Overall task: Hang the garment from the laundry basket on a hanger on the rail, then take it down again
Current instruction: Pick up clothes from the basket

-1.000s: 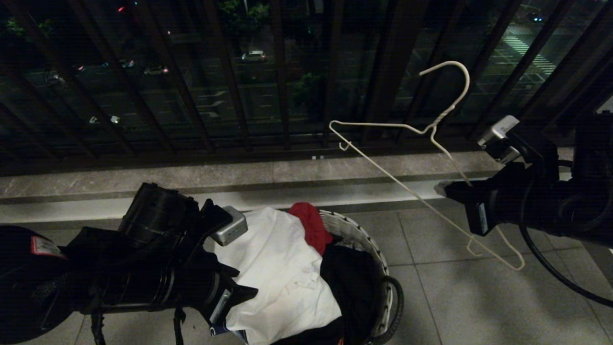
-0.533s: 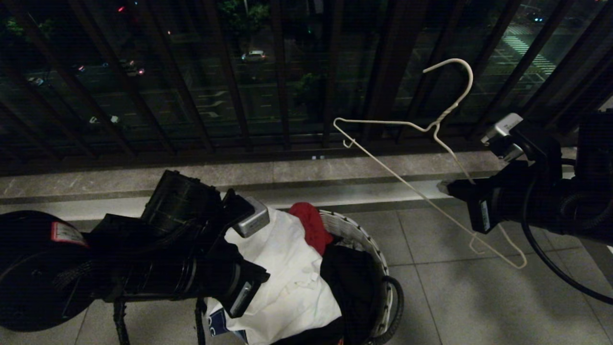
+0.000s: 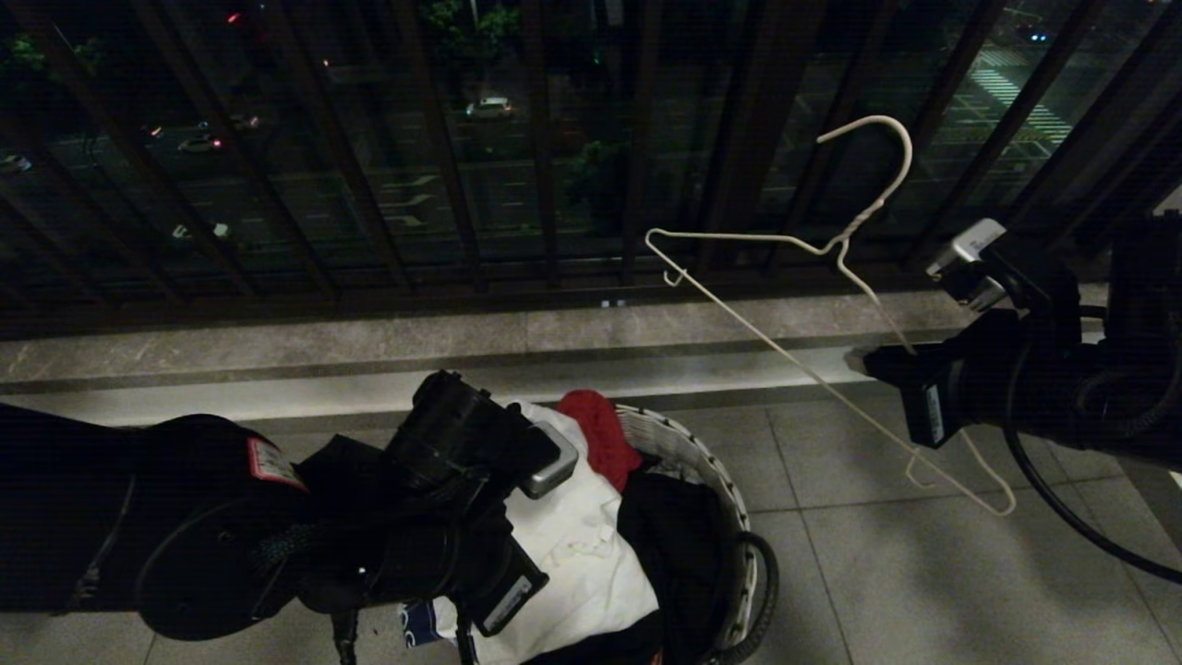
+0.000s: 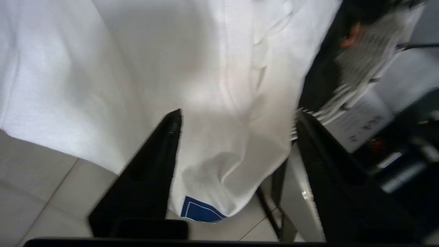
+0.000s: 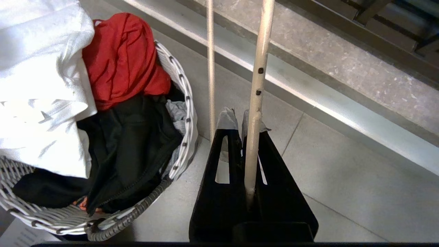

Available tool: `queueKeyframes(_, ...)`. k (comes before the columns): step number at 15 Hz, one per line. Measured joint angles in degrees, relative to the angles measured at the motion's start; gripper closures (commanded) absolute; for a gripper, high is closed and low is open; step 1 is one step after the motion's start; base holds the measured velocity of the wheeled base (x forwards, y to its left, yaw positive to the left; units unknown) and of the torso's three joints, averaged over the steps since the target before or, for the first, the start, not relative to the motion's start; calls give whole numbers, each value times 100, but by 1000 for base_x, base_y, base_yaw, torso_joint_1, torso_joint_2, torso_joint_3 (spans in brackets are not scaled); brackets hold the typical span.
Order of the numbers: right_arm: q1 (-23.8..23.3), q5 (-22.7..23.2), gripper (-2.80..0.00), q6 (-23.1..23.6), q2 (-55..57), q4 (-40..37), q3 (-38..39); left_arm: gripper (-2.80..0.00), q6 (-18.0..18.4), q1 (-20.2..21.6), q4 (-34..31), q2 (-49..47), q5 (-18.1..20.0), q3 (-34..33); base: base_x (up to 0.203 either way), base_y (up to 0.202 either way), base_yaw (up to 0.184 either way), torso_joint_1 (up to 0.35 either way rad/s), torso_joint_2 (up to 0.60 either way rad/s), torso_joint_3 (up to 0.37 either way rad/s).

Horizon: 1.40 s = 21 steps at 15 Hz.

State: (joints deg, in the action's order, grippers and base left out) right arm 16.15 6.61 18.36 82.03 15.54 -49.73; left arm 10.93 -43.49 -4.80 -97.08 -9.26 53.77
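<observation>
The garment [image 3: 572,563] is seen as a crumpled white T-shirt with a small blue patch at its lowest fold, heaped over the near-left rim of the laundry basket [image 3: 702,462], beside a red cloth [image 3: 600,439] and a black garment [image 3: 674,536]. The left gripper [image 4: 236,120] is held with its fingers spread wide, a hanging fold of the white fabric lying between them; no grip is seen. The right gripper [image 5: 240,118] is pressed together on a shoulder wire of the hanger [image 3: 785,277], which is held tilted in the air well to the right of the basket, above the floor tiles [image 3: 923,573].
</observation>
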Motion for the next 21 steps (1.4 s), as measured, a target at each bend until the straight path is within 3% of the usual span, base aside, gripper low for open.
queueKeyframes(3, 0, 0, 0, 5, 29, 0, 1, -280, -1, -12, 249, -165, -332, -5, 0, 0, 0, 0, 0, 0)
queueKeyframes(9, -1, 0, 0, 0, 40, 0, 0, -280, -20, 119, 520, -465, -383, -7, 0, 0, 0, 0, 0, 0)
queueKeyframes(10, -1, 1, 0, 0, 40, 0, 0, 0, -28, 128, 597, -525, -384, -2, 0, 0, 0, 0, 0, 0)
queueKeyframes(21, 0, 0, 0, 5, 41, -1, -2, 0, -49, 324, 903, -656, -390, 22, 0, 0, 0, 0, 0, 0)
